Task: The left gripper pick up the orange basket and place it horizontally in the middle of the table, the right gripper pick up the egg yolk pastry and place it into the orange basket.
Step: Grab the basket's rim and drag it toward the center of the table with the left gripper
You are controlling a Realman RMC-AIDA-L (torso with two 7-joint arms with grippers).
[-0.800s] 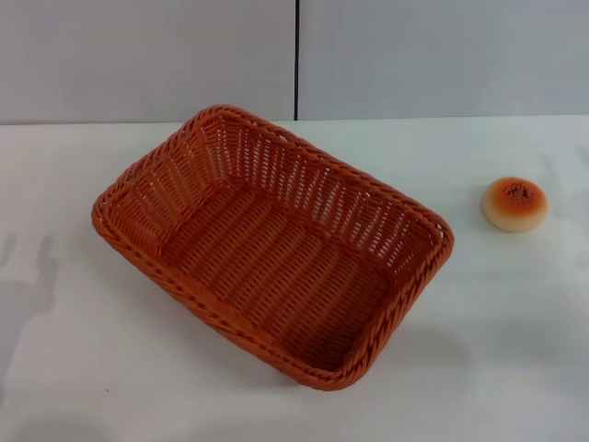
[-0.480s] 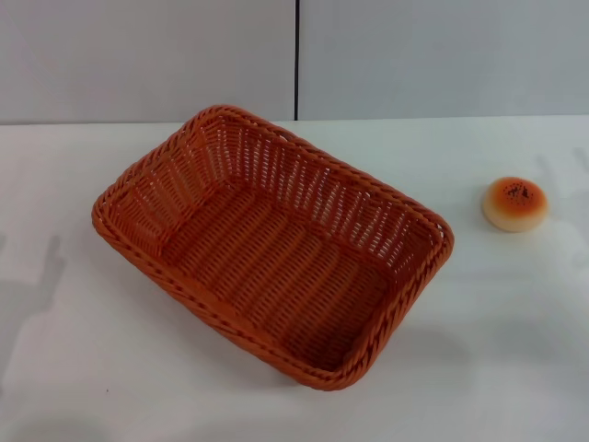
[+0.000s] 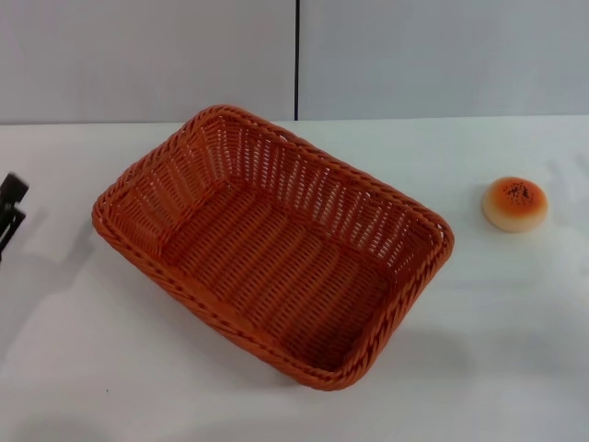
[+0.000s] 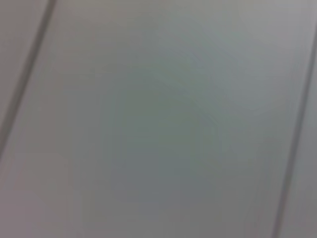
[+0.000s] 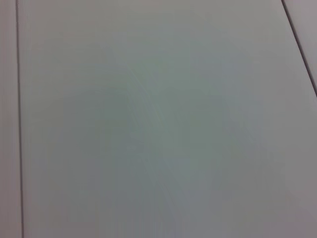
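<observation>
The orange basket (image 3: 271, 244) lies empty and skewed on the white table (image 3: 497, 350), its long side running from far left to near right. To its right, apart from it, the egg yolk pastry (image 3: 514, 203) sits on the table with its glazed top up. Only the black tips of my left gripper (image 3: 9, 210) show, at the head view's left edge, well short of the basket's left corner. My right gripper is out of view. Both wrist views hold only plain grey panels with dark seams.
A grey panelled wall (image 3: 147, 55) with a dark vertical seam stands behind the table's far edge. Bare tabletop lies in front of the basket and around the pastry.
The left gripper's black tips have come into the head view at the left edge. Basket and pastry have not moved.
</observation>
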